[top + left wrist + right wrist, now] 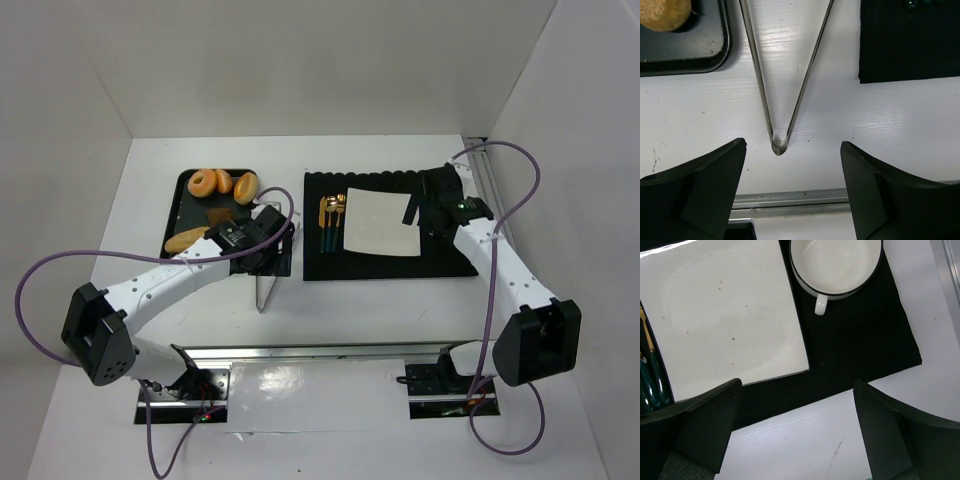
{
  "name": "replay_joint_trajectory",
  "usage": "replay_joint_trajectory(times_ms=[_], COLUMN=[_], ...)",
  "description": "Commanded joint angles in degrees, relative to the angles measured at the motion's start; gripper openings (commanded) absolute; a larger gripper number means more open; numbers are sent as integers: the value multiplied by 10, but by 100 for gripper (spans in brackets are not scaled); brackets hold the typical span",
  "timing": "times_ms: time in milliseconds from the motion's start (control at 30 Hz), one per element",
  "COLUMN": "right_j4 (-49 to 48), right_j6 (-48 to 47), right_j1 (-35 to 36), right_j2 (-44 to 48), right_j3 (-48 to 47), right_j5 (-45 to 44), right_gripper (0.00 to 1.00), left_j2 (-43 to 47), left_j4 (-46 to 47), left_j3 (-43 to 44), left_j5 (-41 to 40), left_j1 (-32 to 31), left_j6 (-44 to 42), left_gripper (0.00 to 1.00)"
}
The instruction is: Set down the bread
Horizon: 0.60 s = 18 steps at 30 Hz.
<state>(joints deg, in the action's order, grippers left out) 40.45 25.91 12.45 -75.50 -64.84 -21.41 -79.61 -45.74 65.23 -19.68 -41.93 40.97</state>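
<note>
The bread [186,239] is an elongated golden-tan roll lying at the front left of the black tray [180,205]. A tan rounded shape at the top left of the left wrist view [662,12] looks like a separate round bun. My left gripper [268,245] is open and empty, to the right of the bread and apart from it. In the left wrist view the gripper [792,145] hovers over the hinge of metal tongs [777,100] lying on the table. My right gripper [428,212] is open and empty above the black mat's right part, also shown in its wrist view [797,385].
Orange ring donuts [210,182], a round bun [245,186] and a dark brown pastry [222,213] share the tray. A black mat [380,262] holds a white rectangular plate [380,222], cutlery [331,222] and a white cup [835,265]. A metal rail [330,352] runs along the near edge.
</note>
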Motion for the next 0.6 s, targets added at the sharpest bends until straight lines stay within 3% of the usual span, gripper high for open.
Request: replay_joint_trajectory(times_ms=[0,367,567], right_j4=[-12,-7,-46], right_j6=[6,17,17], right_j1=[-6,-11,-11], right_j2=[27,46,69], right_j3=[12,23,50], right_j5=[7,35,96], right_gripper=[99,99,99], left_j2=[21,6,7], left_j4=[-5,-18,67], left_j3=[-3,-69,-139], left_j5=[-34,-3,28], left_j1=[-9,-19,-31], left_j6=[27,63,90], left_gripper=[89,91,96])
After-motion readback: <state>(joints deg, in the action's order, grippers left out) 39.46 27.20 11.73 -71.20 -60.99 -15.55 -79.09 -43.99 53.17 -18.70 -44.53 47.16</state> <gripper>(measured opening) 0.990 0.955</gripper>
